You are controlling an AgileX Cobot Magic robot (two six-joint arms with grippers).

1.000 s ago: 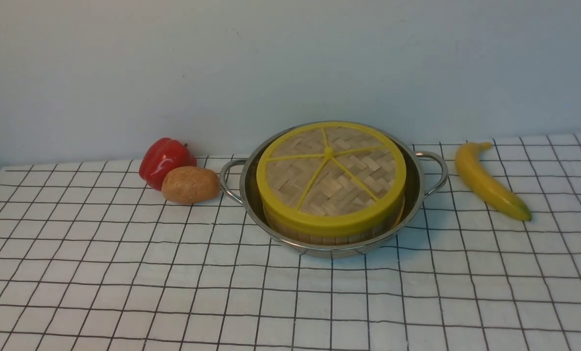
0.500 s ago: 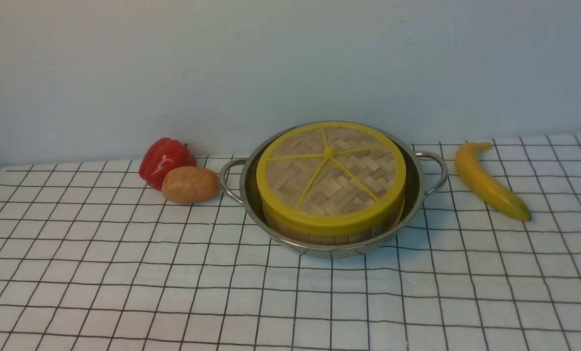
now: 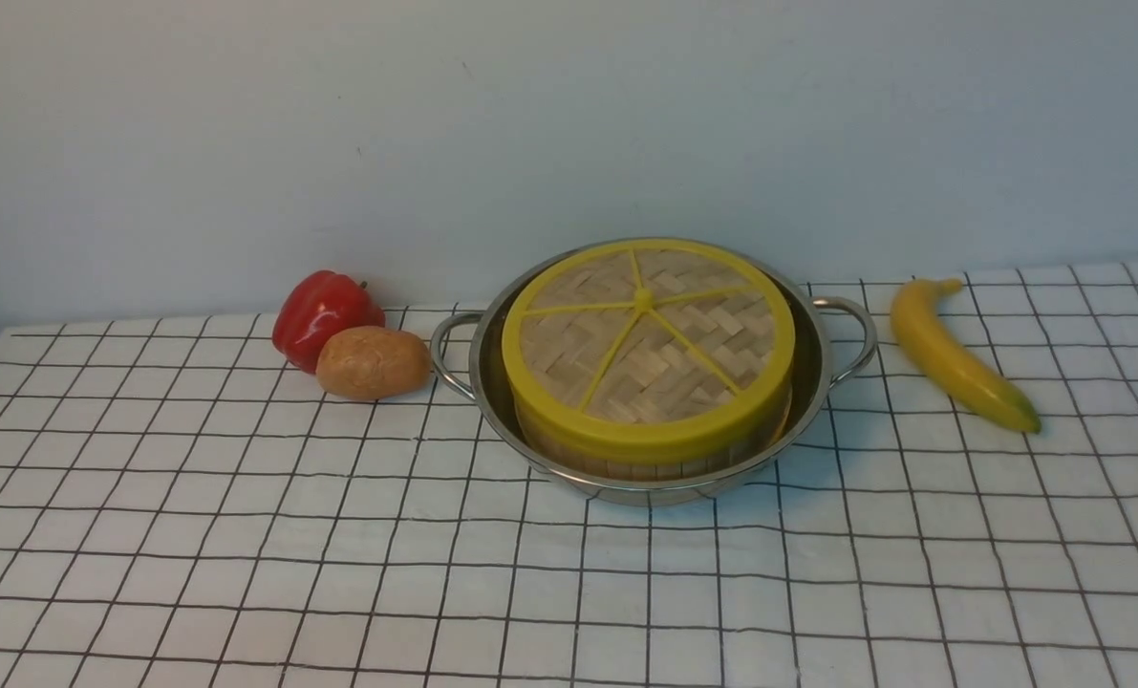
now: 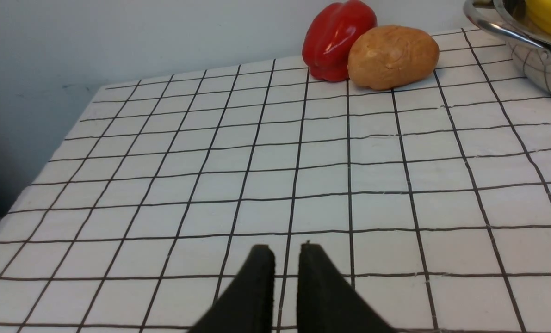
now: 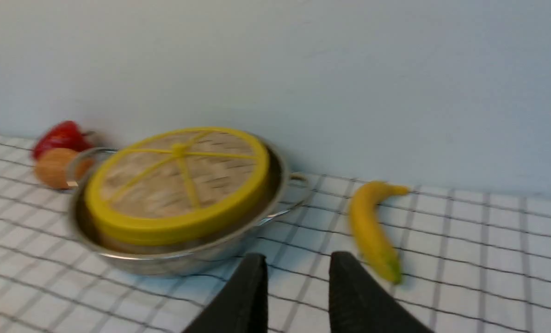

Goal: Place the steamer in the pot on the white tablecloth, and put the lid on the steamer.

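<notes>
While parted, both tools (image 4: pixel 285 252) (image 5: pixel 297 261) hang empty.

- A red bell pepper (image 3: pixel 325 315) sits at my ten o'clock, close to the pale wall (image 3: pixel 339 124).
- A brown potato (image 3: pixel 374 362) lies touching it, nearer me.
- A yellow banana (image 3: pixel 957 354) lies alone at two o'clock.

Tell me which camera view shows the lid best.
The front view: the lid is sharp and whole, seated on the steamer in the pot. The right wrist view shows it whole but blurred; the left wrist view catches only a yellow edge.
</notes>
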